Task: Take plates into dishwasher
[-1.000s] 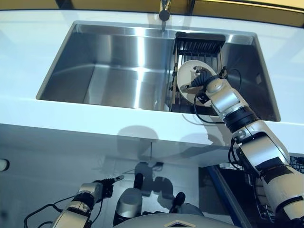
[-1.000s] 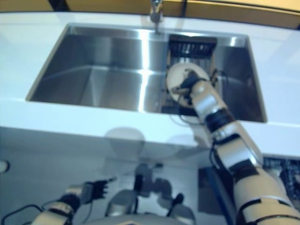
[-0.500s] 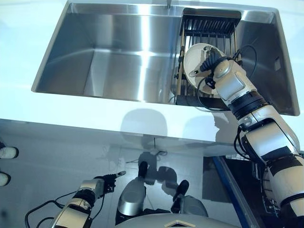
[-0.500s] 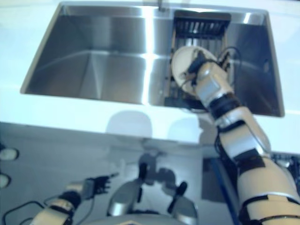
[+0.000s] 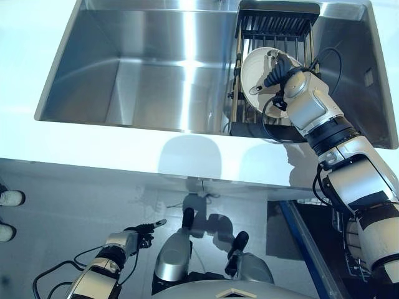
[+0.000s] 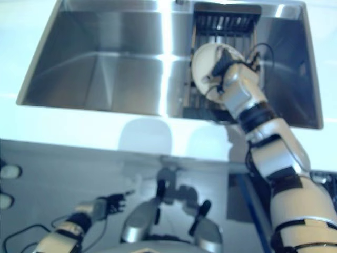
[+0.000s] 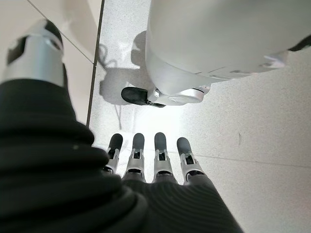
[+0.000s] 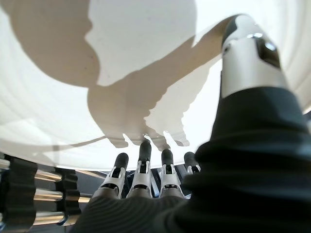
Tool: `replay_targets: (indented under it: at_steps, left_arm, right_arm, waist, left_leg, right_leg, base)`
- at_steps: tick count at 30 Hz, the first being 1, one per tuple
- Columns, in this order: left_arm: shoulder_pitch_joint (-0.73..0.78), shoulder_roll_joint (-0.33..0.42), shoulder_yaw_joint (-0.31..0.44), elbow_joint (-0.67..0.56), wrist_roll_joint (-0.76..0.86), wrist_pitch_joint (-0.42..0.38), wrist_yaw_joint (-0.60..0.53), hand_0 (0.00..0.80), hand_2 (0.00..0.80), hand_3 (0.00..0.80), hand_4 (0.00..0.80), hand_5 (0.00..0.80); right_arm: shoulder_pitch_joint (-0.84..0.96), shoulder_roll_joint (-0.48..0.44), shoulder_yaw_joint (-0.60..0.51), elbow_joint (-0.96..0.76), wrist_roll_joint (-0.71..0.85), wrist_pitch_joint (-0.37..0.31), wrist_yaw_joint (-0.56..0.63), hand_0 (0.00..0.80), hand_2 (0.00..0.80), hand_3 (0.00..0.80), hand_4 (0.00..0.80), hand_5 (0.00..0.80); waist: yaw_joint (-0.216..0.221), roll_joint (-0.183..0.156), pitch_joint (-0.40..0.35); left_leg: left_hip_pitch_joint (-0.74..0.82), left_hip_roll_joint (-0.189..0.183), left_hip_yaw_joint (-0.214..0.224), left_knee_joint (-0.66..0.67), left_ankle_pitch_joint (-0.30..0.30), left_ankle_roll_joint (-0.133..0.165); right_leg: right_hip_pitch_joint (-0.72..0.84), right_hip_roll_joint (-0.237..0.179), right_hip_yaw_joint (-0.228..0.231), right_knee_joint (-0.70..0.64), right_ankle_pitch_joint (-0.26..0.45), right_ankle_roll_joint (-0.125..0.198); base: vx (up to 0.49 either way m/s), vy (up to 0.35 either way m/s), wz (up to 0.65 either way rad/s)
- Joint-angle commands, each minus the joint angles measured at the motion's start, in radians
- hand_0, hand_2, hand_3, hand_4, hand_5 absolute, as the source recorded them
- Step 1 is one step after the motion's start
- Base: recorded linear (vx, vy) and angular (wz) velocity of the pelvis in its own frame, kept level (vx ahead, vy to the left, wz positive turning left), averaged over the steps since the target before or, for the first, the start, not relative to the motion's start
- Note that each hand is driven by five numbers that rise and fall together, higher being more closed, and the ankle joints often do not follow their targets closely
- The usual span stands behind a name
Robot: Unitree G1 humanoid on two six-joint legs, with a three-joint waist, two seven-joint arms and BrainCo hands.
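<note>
A white plate (image 5: 257,64) lies face up in the black dish rack (image 5: 274,23) at the right end of the steel sink (image 5: 143,68). My right hand (image 5: 285,73) is open at the plate. In the right wrist view the thumb (image 8: 249,54) presses on the plate's face (image 8: 121,58) while the fingers (image 8: 142,167) are straight at its rim. My left hand (image 5: 133,239) hangs low near the floor, below the counter, open with straight fingers (image 7: 146,154) and holding nothing.
The white counter (image 5: 112,146) runs along the sink's front edge. A person's shoes (image 5: 7,198) show at the far left on the floor. A dark opening with a wire rack (image 5: 349,255) lies below the counter at the lower right.
The whole picture has shifted, so the camera moved. The plate remains at my right hand in the dish rack. My left hand has hardly moved.
</note>
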Motion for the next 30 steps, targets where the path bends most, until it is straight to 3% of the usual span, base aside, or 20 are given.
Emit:
replay_targets:
  at_steps: [1, 13, 20, 30]
  left_arm:
    - [-0.034, 0.016, -0.057, 0.021, -0.023, 0.0, -0.001, 0.0, 0.0, 0.0, 0.0, 0.0]
    - [-0.022, 0.028, -0.054, 0.049, 0.014, -0.004, -0.03, 0.0, 0.0, 0.0, 0.0, 0.0]
    - [-0.002, 0.037, -0.046, 0.052, 0.037, -0.012, -0.048, 0.0, 0.0, 0.0, 0.0, 0.0]
    - [0.042, 0.039, -0.023, 0.034, 0.052, -0.002, -0.056, 0.0, 0.0, 0.0, 0.0, 0.0]
  right_arm:
    - [0.007, -0.072, 0.058, 0.025, -0.088, 0.002, -0.025, 0.0, 0.0, 0.0, 0.0, 0.0]
    - [-0.052, -0.168, 0.046, 0.066, -0.067, 0.01, -0.112, 0.0, 0.0, 0.0, 0.0, 0.0]
    - [-0.057, -0.195, 0.037, 0.046, 0.011, -0.038, -0.118, 0.0, 0.0, 0.0, 0.0, 0.0]
    - [0.128, -0.199, -0.044, -0.143, 0.024, -0.119, -0.04, 0.0, 0.0, 0.0, 0.0, 0.0]
  waist:
    - [0.028, -0.009, 0.005]
    - [0.025, -0.014, -0.025]
    - [0.021, -0.016, -0.043]
    - [-0.023, -0.023, -0.073]
  left_leg:
    - [0.009, 0.011, 0.054, -0.011, -0.026, 0.015]
    - [0.024, 0.014, 0.051, -0.016, -0.031, 0.011]
    - [0.032, 0.014, 0.052, -0.017, -0.032, 0.008]
    - [0.075, 0.015, 0.07, -0.021, -0.048, 0.015]
  right_leg:
    - [-0.092, -0.119, 0.041, 0.149, 0.024, 0.052]
    - [-0.076, -0.116, 0.033, 0.137, 0.02, 0.055]
    - [-0.065, -0.115, 0.035, 0.131, 0.019, 0.058]
    - [-0.045, -0.118, 0.058, 0.131, 0.017, 0.066]
  base:
    - [0.0, 0.0, 0.0]
    - [0.022, -0.006, 0.0]
    - [0.01, 0.001, 0.0]
    - [0.042, 0.021, -0.02]
